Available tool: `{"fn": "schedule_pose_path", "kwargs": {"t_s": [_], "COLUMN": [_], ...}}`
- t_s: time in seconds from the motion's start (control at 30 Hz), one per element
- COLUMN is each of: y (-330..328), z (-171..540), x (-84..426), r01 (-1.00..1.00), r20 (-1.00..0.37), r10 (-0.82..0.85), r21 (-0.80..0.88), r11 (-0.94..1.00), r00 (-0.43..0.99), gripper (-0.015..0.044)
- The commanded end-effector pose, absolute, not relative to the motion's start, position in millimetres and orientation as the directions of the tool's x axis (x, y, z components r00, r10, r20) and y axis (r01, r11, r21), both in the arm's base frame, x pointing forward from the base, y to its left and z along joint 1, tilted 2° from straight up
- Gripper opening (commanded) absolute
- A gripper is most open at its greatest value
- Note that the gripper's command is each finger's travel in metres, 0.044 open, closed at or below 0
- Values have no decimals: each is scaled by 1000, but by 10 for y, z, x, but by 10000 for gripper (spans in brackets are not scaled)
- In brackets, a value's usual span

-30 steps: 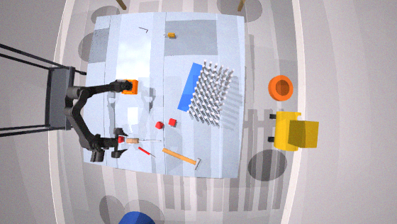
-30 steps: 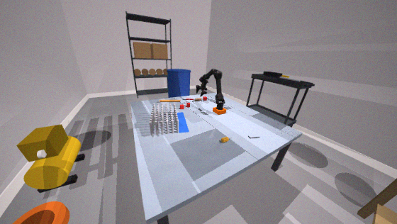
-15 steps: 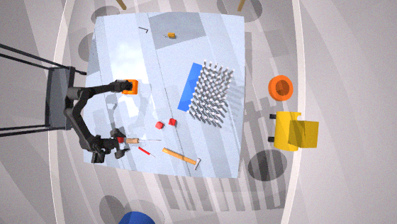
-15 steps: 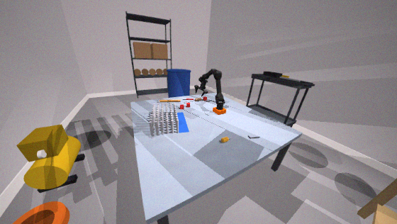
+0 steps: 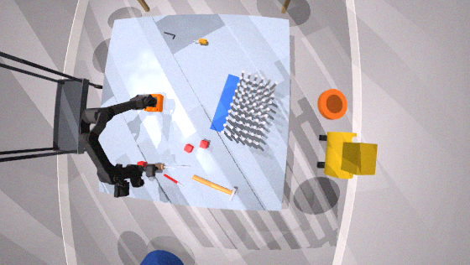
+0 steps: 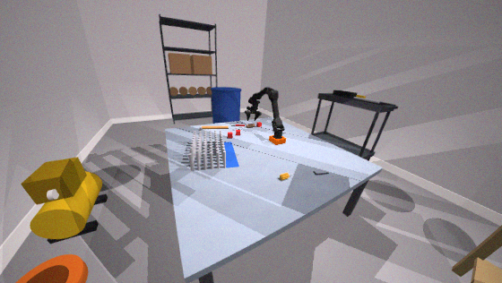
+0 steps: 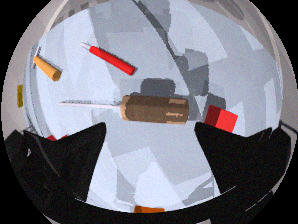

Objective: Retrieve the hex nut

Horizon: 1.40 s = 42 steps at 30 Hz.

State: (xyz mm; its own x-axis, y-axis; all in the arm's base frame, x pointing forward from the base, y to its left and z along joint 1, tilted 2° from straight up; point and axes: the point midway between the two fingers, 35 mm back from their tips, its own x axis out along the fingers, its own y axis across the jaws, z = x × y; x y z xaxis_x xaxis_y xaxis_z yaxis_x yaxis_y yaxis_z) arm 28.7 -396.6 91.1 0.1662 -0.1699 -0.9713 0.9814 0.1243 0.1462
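Upright gray spacers [image 5: 252, 110] [image 6: 208, 151], blue strip [image 5: 225, 102] [image 6: 231, 155] alongside

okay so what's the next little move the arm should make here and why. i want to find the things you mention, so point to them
Probably lower the open gripper [image 6: 253, 117] [image 7: 152, 127] straight down over the wooden handle [image 7: 155, 110] of the long thin tool, then close. In the wrist view the handle lies crosswise, just ahead of the gap between the spread fingers, so a slight forward shift may be needed. The red cube [image 7: 221, 119] sits close to the handle's end, so go gently.

Wooden-handled pick, perhaps an awl [image 7: 155, 109], beside a red block [image 7: 221, 119], near a red-handled tool [image 7: 112, 60].
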Motion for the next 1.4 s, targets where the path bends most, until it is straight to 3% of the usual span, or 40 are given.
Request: {"fn": "schedule_pose_path", "kwargs": {"t_s": [0.0,0.13,0.3,0.77,0.97,1.37], "y": [-4031,-4039,-4044,-4045,-4045,-4054], "z": [924,923,925,925,925,868], "x": [319,331,342,342,342,345], "r01": [644,280,-64,-81,-81,-81], "r20": [-989,-995,-998,-998,-998,-998], "r10": [-122,-92,-69,-68,-68,-68], "r21": [-38,-76,-69,-68,-68,-68], "r11": [764,957,996,994,994,994], "r00": [87,45,10,8,8,8], "gripper": [440,440,440,440,282,280]}}
